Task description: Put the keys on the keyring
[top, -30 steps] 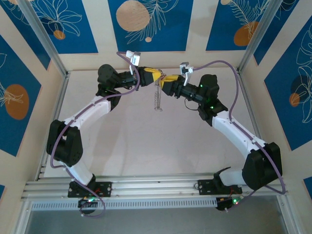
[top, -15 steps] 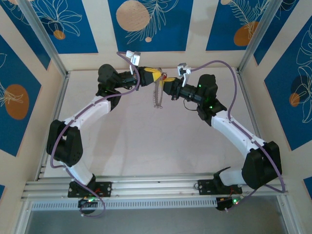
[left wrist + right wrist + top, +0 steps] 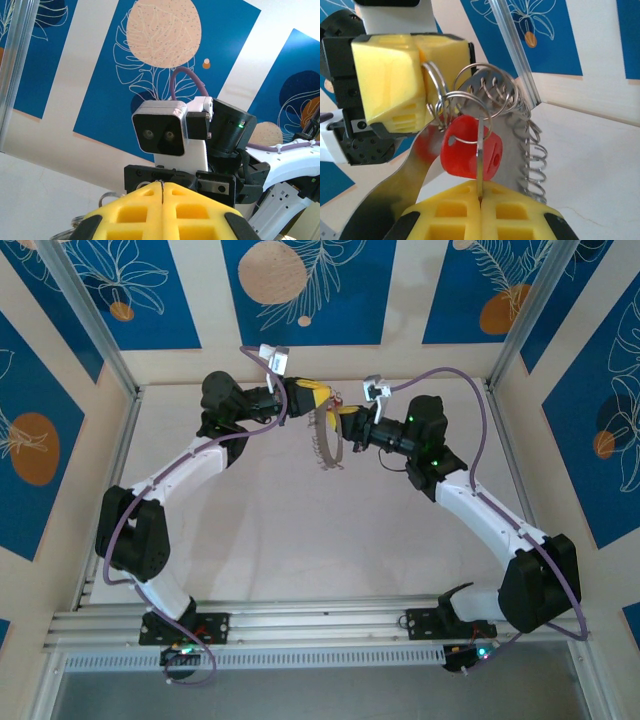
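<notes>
left gripper [image 3: 420, 60] above-left of key [image 3: 465, 155], clenched on keyring [image 3: 536, 165]; right gripper [image 3: 480, 200] below key, clenched on thin metal strip [image 3: 479, 165] crossing it.

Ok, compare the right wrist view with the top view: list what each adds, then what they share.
Right wrist, close up: the red key sits among the rings, and the right gripper is shut on a thin metal strip, seen edge-on. Top: the whole arms and the table under the dangling keyring. Both: the left gripper and right gripper meeting, the left one holding the keyring.
</notes>
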Tool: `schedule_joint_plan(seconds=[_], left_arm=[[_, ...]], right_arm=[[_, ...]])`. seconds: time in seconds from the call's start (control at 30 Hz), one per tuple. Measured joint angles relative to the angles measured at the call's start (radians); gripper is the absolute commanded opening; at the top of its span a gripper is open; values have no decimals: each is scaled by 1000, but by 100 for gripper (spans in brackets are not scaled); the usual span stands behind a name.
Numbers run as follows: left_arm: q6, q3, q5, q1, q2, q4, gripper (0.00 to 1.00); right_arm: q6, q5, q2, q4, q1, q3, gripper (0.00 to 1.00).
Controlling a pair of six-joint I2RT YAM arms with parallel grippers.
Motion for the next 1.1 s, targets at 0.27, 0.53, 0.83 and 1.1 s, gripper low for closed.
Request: schedule_joint_plan(seconds=[0.27, 0.53, 0.83, 1.1], left_arm=[[0, 0, 0, 0, 0, 0, 0], [0, 0, 0, -2, 0, -1, 0], [-25, -7, -24, -6, 0, 27, 0], [-153, -56, -87, -6, 0, 165, 0]], right_arm=[[-45, -43, 2, -74, 23, 19, 0], [-73, -76, -1, -136, 11, 34, 35], [-4, -111, -148, -116, -138, -51, 38], [181, -106, -171, 68, -191, -61, 39]])
